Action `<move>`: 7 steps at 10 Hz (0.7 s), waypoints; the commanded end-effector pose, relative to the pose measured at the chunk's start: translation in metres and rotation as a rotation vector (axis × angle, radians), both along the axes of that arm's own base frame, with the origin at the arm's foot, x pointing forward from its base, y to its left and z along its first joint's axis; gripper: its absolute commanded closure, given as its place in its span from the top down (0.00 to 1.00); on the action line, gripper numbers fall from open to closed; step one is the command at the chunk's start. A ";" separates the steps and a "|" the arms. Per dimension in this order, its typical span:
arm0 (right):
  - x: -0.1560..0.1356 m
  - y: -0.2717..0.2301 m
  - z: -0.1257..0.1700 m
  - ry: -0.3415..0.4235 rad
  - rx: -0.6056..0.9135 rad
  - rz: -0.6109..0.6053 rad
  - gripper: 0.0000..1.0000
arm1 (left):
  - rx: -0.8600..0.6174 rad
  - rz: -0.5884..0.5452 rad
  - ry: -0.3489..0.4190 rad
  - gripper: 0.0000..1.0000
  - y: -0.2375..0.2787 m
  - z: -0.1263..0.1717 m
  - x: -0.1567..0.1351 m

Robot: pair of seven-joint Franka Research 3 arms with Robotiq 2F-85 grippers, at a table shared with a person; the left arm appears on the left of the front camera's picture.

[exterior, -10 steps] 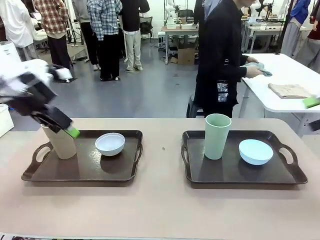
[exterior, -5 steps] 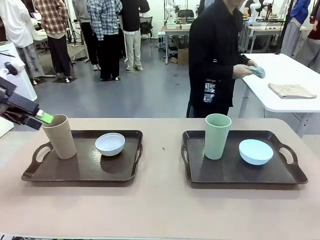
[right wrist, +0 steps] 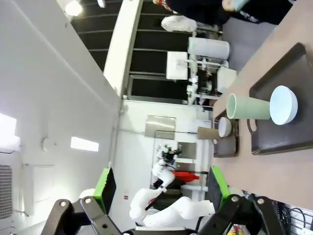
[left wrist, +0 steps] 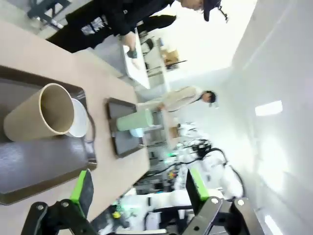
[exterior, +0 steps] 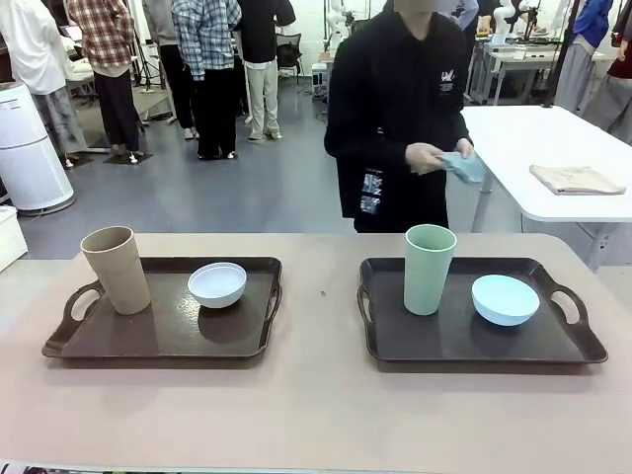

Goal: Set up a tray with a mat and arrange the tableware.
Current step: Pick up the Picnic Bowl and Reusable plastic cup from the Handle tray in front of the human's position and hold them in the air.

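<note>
Two dark brown trays stand on the table. The left tray [exterior: 99,341] carries a beige tumbler [exterior: 116,269] and a white bowl [exterior: 217,284]. On the right tray [exterior: 444,341] stand a pale green tumbler [exterior: 430,269] and a light blue bowl [exterior: 505,299]. A person at the far side holds a folded pale blue mat [exterior: 464,166] in both hands. My left gripper [left wrist: 138,186] is open and raised, well back from the beige tumbler [left wrist: 41,112]. Open as well, my right gripper [right wrist: 161,185] is far from the green tumbler [right wrist: 248,107] and blue bowl [right wrist: 283,105].
A folded beige cloth [exterior: 576,179] lies on a white side table [exterior: 533,138] behind the right end. Several people stand farther back. Bare tabletop [exterior: 321,296] runs between the trays and along the near edge.
My left arm has drawn away from the beige tumbler and left the front view. The person has walked from the side table to the far side of my table, carrying the blue mat.
</note>
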State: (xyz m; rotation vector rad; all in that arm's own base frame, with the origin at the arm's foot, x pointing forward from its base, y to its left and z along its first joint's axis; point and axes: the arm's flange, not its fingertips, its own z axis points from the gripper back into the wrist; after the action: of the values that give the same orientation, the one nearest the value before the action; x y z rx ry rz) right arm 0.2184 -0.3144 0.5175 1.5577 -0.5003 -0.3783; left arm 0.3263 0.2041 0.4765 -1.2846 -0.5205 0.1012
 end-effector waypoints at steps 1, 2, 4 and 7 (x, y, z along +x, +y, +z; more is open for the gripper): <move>0.012 0.027 0.003 0.008 -0.050 0.026 1.00 | 0.112 -0.011 -0.043 1.00 -0.017 0.015 -0.001; 0.012 0.027 0.003 0.008 -0.050 0.026 1.00 | 0.112 -0.011 -0.043 1.00 -0.017 0.015 -0.001; 0.012 0.027 0.003 0.008 -0.050 0.026 1.00 | 0.112 -0.011 -0.043 1.00 -0.017 0.015 -0.001; 0.012 0.027 0.003 0.008 -0.050 0.026 1.00 | 0.112 -0.011 -0.043 1.00 -0.017 0.015 -0.001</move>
State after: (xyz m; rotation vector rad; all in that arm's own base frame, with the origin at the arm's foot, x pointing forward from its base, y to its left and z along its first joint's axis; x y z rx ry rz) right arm 0.2342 -0.2911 0.5241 1.5194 -0.4573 -0.3497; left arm 0.3280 0.1884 0.4940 -1.1651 -0.5232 0.0510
